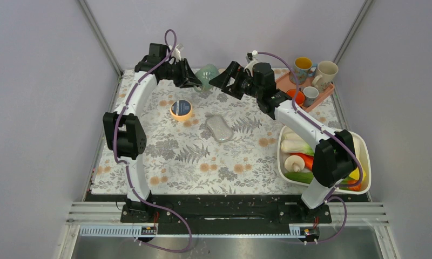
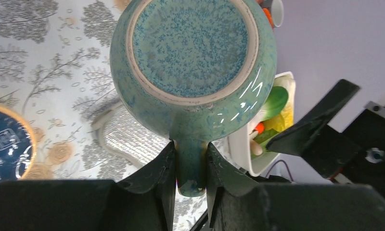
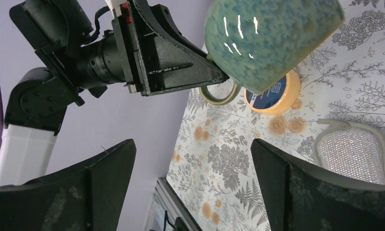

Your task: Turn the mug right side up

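Note:
The mug [image 1: 207,75] is speckled teal-green and hangs in the air above the back of the table. My left gripper [image 2: 190,166] is shut on its handle [image 2: 190,163], and the mug's round base [image 2: 190,45] faces the left wrist camera. In the right wrist view the mug [image 3: 270,41] is tilted, held off the floral cloth by the left gripper [image 3: 214,77]. My right gripper [image 1: 220,82] is open and empty, just right of the mug, its wide-spread fingers [image 3: 109,178] below it in that view.
A roll of orange tape [image 1: 181,109] and a grey mesh pad [image 1: 219,128] lie on the floral cloth [image 1: 176,162]. A pink tray [image 1: 327,94] with several mugs stands back right. A white tub [image 1: 365,156] of toy vegetables stands at right.

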`<state>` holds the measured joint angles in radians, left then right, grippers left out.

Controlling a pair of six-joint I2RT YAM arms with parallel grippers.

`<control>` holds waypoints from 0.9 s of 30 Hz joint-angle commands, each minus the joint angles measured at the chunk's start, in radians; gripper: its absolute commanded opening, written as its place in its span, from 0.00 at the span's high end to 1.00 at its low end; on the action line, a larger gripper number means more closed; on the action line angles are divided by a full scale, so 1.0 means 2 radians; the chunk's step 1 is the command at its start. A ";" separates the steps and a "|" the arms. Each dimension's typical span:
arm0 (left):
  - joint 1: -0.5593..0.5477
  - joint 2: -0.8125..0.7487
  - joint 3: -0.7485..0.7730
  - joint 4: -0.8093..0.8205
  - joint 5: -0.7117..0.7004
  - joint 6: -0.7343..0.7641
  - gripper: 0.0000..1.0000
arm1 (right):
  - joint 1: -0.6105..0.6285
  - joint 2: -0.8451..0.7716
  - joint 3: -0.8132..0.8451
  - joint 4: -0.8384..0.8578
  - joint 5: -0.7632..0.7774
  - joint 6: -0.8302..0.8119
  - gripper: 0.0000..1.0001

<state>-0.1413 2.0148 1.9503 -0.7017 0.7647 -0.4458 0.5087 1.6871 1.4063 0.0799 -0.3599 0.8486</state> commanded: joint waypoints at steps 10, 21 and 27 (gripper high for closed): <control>-0.022 -0.061 0.059 0.102 0.104 -0.103 1.00 | -0.022 0.010 -0.023 0.094 -0.001 0.106 0.02; -0.052 -0.062 0.055 0.101 0.146 -0.115 1.00 | -0.034 0.045 0.029 0.200 0.004 0.145 0.11; -0.060 -0.063 0.044 0.102 0.154 -0.113 1.00 | -0.048 0.055 0.052 0.213 0.011 0.132 0.80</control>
<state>-0.2478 1.9850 1.9972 -0.6071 0.9535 -0.6807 0.4408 1.8019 1.4311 0.3988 -0.3691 1.1168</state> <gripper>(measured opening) 0.272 0.465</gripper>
